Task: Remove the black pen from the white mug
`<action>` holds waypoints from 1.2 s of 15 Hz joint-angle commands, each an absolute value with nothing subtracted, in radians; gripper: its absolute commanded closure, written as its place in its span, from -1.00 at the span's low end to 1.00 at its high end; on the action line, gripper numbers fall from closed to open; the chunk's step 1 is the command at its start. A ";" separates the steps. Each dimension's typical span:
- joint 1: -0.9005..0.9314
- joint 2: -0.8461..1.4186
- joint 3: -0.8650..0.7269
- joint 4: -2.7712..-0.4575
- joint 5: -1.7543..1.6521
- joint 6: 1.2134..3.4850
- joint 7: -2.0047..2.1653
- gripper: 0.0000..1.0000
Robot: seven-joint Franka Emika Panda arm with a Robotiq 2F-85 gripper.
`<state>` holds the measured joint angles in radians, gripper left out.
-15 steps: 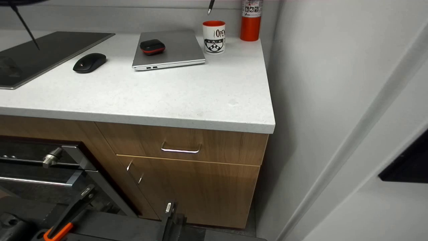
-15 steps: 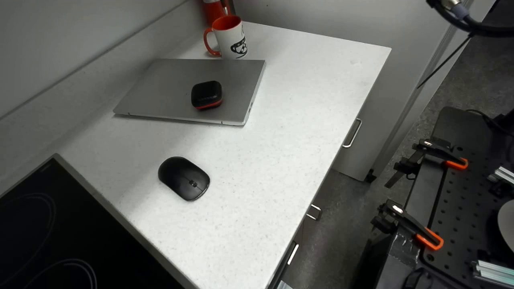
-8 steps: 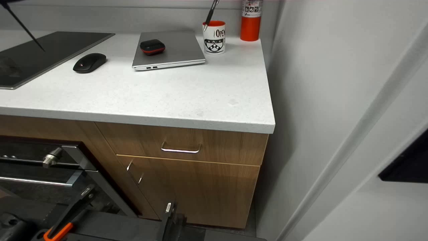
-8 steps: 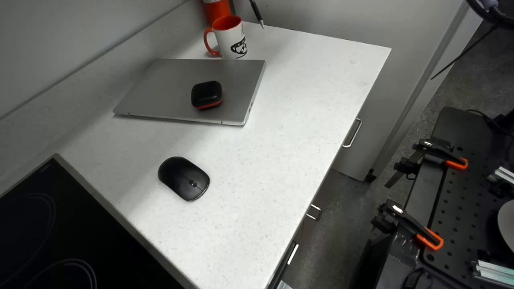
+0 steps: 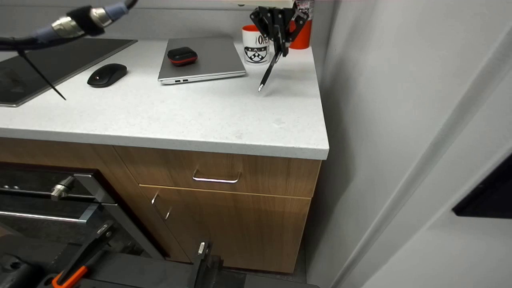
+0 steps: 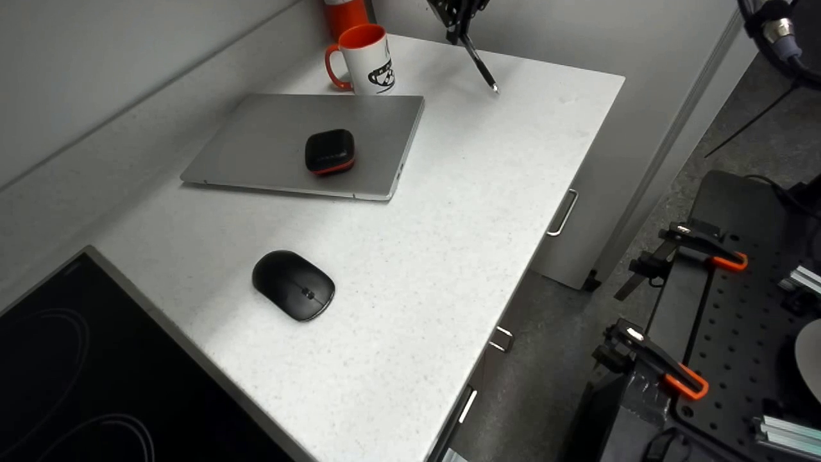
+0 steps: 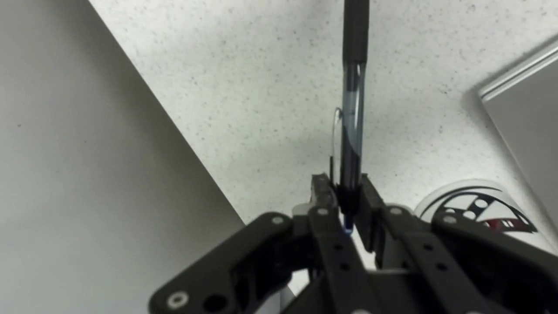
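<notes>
My gripper (image 5: 281,51) is shut on the black pen (image 5: 267,74), which hangs tilted with its silver tip down over the white counter. The gripper (image 6: 457,37) and pen (image 6: 482,67) also show in an exterior view, apart from the mug. In the wrist view the pen (image 7: 354,87) is pinched near its rear end between the fingertips (image 7: 343,192). The white mug (image 5: 255,50) with its red inside stands upright behind the pen, its right side partly hidden by the gripper. The mug shows whole with its red handle (image 6: 370,64), and partly in the wrist view (image 7: 475,205).
A closed grey laptop (image 5: 216,60) with a small black case (image 5: 182,56) on it lies beside the mug. A red cylinder (image 5: 302,36) stands behind the gripper. A black mouse (image 6: 294,285) and a dark cooktop (image 6: 58,359) are farther off. A wall (image 5: 360,80) borders the counter.
The pen has come down from above the mug and forward, away from it, over the open counter. The gripper has come into both exterior views from the top.
</notes>
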<state>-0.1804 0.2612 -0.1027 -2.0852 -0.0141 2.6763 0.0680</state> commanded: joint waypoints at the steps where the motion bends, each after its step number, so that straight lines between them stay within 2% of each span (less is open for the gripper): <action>1: -0.148 0.306 -0.120 -2.054 -0.011 2.644 0.101 0.97; 7: -0.126 0.391 -0.123 -1.997 -0.003 2.650 0.142 0.97; 8: -0.125 0.400 -0.124 -1.989 -0.003 2.650 0.145 0.55; 9: -0.120 0.406 -0.130 -1.984 -0.012 2.653 0.152 0.36; 10: -0.120 0.408 -0.132 -1.980 -0.012 2.654 0.154 0.24; 16: -0.123 0.398 -0.146 -1.968 -0.015 2.663 0.152 -0.81; 17: -0.124 0.397 -0.147 -1.966 -0.015 2.664 0.149 -0.96; 18: -0.124 0.397 -0.148 -1.963 -0.015 2.664 0.148 -1.00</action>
<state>-0.1418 0.3976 -0.1269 -1.9828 -0.0117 2.6760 0.1289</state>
